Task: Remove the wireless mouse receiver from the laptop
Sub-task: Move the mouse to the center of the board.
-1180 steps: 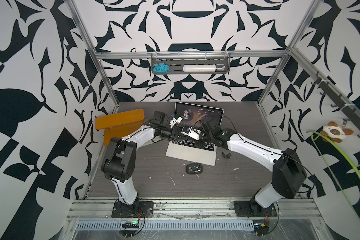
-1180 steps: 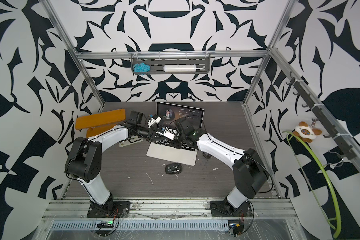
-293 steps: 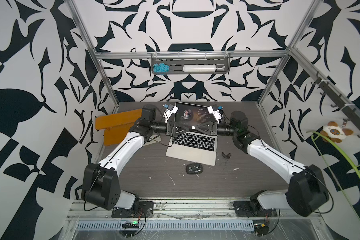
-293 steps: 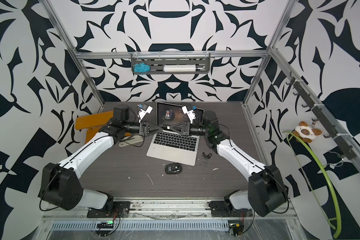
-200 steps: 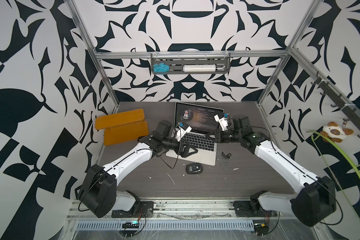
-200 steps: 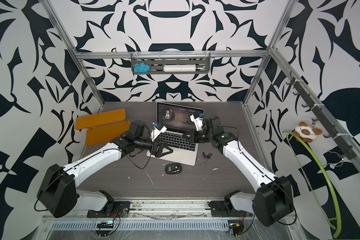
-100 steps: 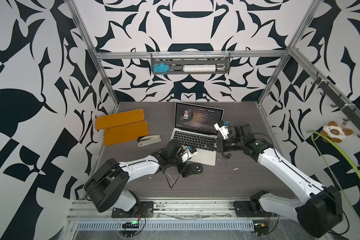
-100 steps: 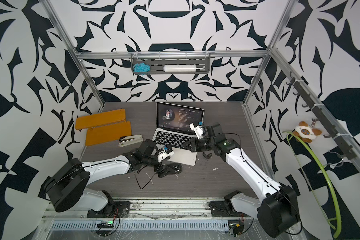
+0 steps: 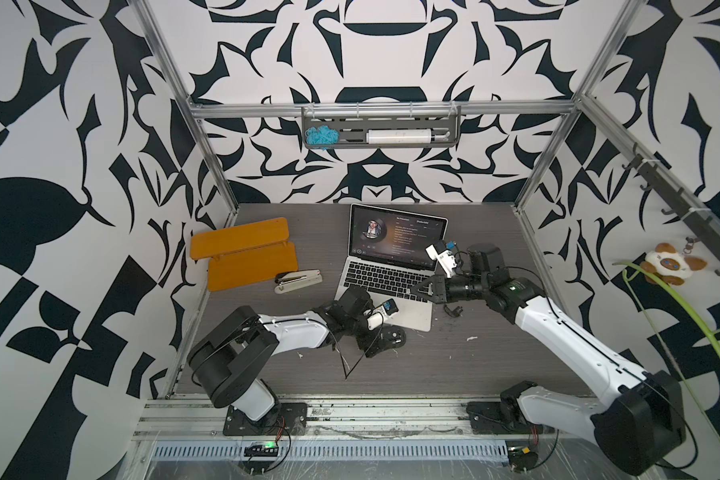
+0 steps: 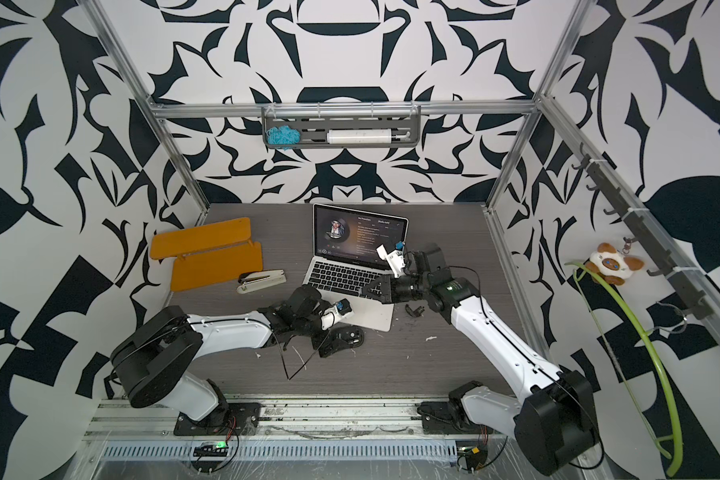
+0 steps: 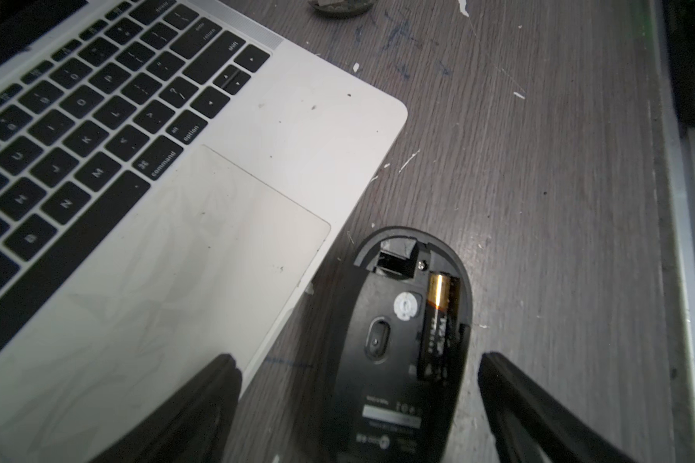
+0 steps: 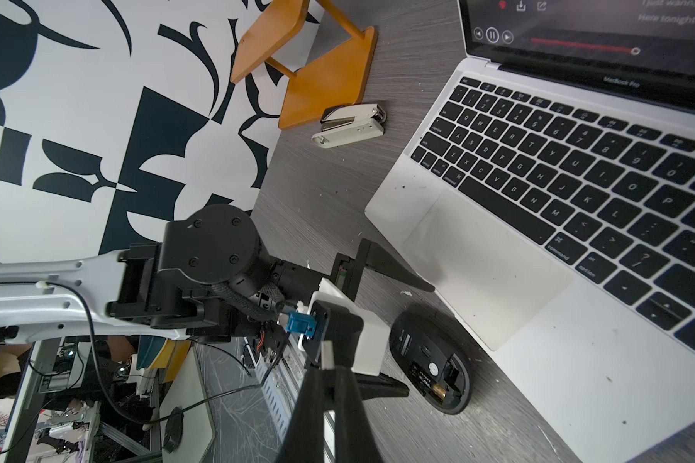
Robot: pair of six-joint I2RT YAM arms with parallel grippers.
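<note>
Wireless mouse receiver (image 12: 328,353): out of the laptop (image 12: 498,256), pinched at the very tips of the right gripper (image 12: 328,373).
Hidden: only a short silver plug end pokes out beyond the fingertips. They cover the rest of the body, and in both top views the piece is too small to make out.
Right gripper: clamped tight on the receiver, with its tips over the right-hand end of the laptop's keyboard in both top views.
Left gripper (image 11: 356,358): spread wide and grasping nothing. It sits low at the table (image 9: 474,374), one finger over the laptop's front edge by the trackpad, the other beyond the computer mouse (image 11: 398,340).
Computer mouse: black, lying belly up between the left fingers; contact cannot be told. Its battery bay is open with a black-and-copper cell (image 11: 438,320) in it. An open square recess (image 11: 396,256) sits at the end away from the gripper. The near end is cut off by the frame.
Writing: "MacBook Pro" sits under the screen (image 12: 578,24). Key legends "command", "option", "shift" and "return" can be read. The screen shows "Here tonight" below a line clipped by the edge. Print on the mouse's label and on the cell is too blurred to read.
Small dark curved piece (image 9: 454,309): on the table just beside the laptop's right edge, beneath the right gripper's wrist. What it is cannot be told.
Away from both grippers: a white stapler (image 9: 298,279) and an orange two-tier stand (image 9: 242,253), across the laptop from the right gripper.
</note>
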